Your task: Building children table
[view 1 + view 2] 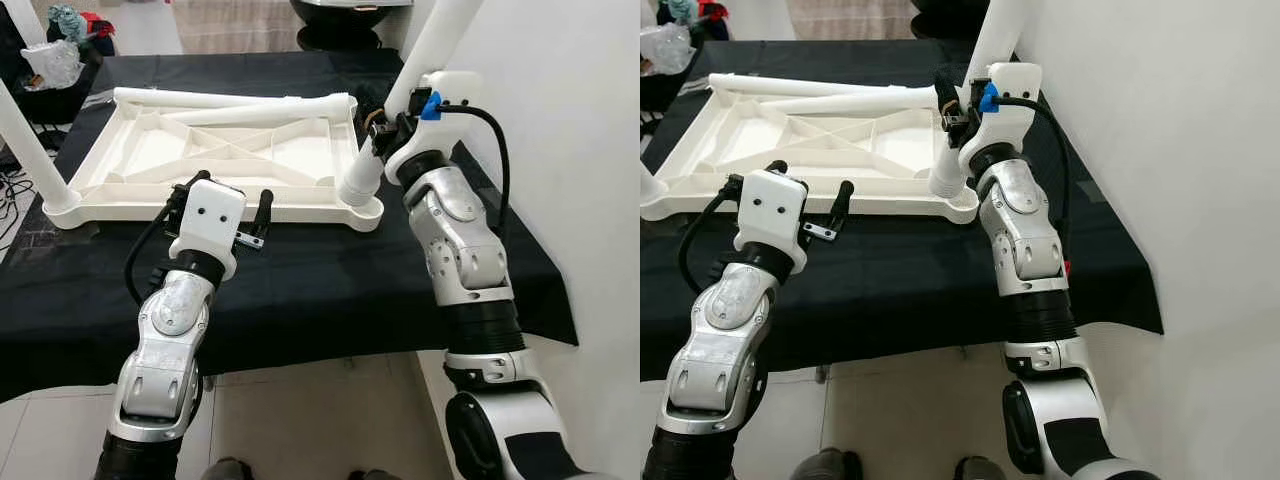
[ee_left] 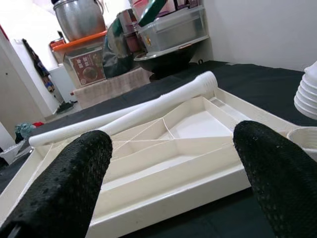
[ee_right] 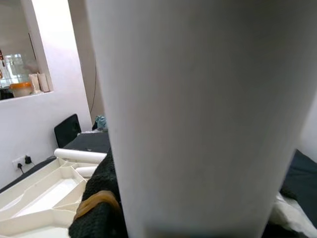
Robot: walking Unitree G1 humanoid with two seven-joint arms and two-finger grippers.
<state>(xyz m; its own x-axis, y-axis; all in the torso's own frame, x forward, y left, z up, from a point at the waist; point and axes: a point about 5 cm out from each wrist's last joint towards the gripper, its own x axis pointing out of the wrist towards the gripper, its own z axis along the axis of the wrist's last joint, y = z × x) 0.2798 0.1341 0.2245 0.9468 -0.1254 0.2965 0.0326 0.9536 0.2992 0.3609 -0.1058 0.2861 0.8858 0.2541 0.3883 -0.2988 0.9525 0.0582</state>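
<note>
Counter [image 1: 300, 290], black cloth cover, fills mid-frame of the head views. On it, upper centre: white plastic tabletop [image 1: 215, 165], lying upside-down w/ ribbed underside up, leg sockets at the corners.

Legs:
- Fitted leg [image 1: 30, 150] stands at the lower-left corner socket.
- Leg in work [image 1: 400, 105] slants up from just above the lower-right corner socket [image 1: 362, 205] toward the upper right of frame; base clear of the socket, not seated.
- Two loose legs [image 1: 230, 100] lie along the far edge of the tabletop.

Right tool [image 1: 388, 130]: clamped on the leg in work, just above the socket. Right wrist view shows the white tube pressed against the pads.

Left tool [image 1: 235, 200]: fingers [image 2: 74, 173] apart, holding nothing; hovers at the near edge of the tabletop, centre-left.

Handling (est.):
- Tabletop: stiff, light hollow moulding; smooth, likely to slide on cloth under side load. Brace at the near rim w/ left tool.
- Leg: rigid, light, slick tube. Grip low, near the ribbed base, for best control; keep axis in line w/ socket to avoid jamming.
</note>
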